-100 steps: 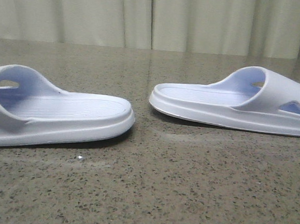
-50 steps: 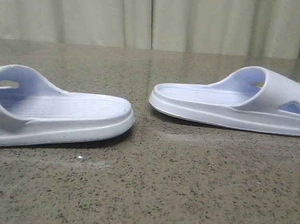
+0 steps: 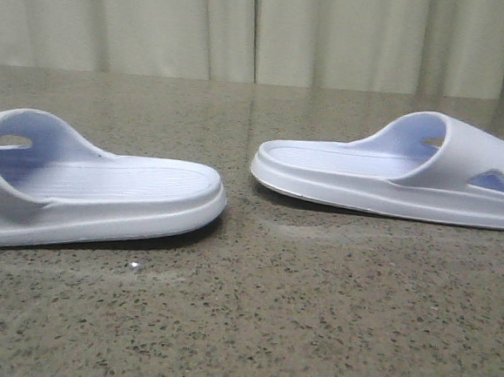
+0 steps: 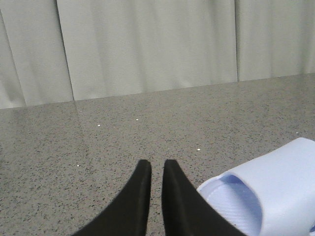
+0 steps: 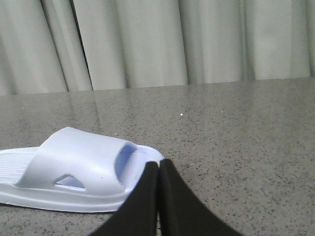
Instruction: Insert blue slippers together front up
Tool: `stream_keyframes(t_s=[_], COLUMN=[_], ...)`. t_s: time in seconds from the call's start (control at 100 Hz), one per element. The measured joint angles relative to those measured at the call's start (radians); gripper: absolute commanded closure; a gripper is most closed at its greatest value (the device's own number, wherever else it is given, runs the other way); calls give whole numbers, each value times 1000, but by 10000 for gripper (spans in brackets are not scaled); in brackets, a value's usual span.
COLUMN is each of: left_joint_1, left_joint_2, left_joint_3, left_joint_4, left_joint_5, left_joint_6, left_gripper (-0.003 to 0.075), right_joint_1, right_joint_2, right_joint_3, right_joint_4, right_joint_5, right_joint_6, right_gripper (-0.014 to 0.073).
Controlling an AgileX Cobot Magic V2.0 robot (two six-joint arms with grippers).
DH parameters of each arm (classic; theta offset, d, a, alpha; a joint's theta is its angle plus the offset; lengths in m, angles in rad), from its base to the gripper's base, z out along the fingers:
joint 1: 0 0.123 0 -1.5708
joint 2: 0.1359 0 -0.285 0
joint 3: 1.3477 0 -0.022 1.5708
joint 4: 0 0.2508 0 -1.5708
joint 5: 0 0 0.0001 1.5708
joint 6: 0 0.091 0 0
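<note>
No brand, label or writing can be read on either slipper or anywhere else in the views.

The left gripper (image 4: pixel 156 169) has its two black fingers (image 4: pixel 142 189) drawn almost together, a thin sliver of worktop showing between the tips; nothing is pinched and nothing touched. It hangs over bare stone, with the strap of the left slipper (image 4: pixel 275 196) just beside it. The right gripper (image 5: pixel 158 167) has its fingers (image 5: pixel 172 196) pressed together with no gap to speak of, also holding nothing. Its tips lie in front of the toe end of the right slipper (image 5: pixel 78 172); whether they touch it cannot be told.

Taking the speckled grey-brown worktop (image 3: pixel 294 323) as the landmark: both pale blue slippers rest sole-down on it, well apart. In the front view the left slipper (image 3: pixel 86 189) sits on the near left part of the worktop, heel end pointing toward the middle, its strap partly cut off at the edge. The right slipper (image 3: pixel 402 170) sits farther back on the right part, heel end also pointing to the middle, a triangular cutout visible in its strap. A pale pleated curtain (image 3: pixel 265 28) hangs behind the far edge of the worktop.
</note>
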Motion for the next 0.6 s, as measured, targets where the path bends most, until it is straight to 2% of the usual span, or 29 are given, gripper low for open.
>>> stream_keyframes(t_s=[0.43, 0.52, 0.6], left_joint_1=[0, 0, 0], left_joint_2=[0, 0, 0], left_joint_3=[0, 0, 0], left_joint_4=[-15, -84, -225], left_joint_5=[-2, -26, -61], left_joint_6=[0, 0, 0], left_gripper=[704, 705, 705], right_joint_1=[0, 0, 0], right_joint_2=[0, 0, 0], right_joint_3=[0, 0, 0], right_joint_4=[0, 0, 22], right_joint_5=[-6, -6, 6], right_joint_6=[0, 0, 0], right_gripper=[701, 700, 700])
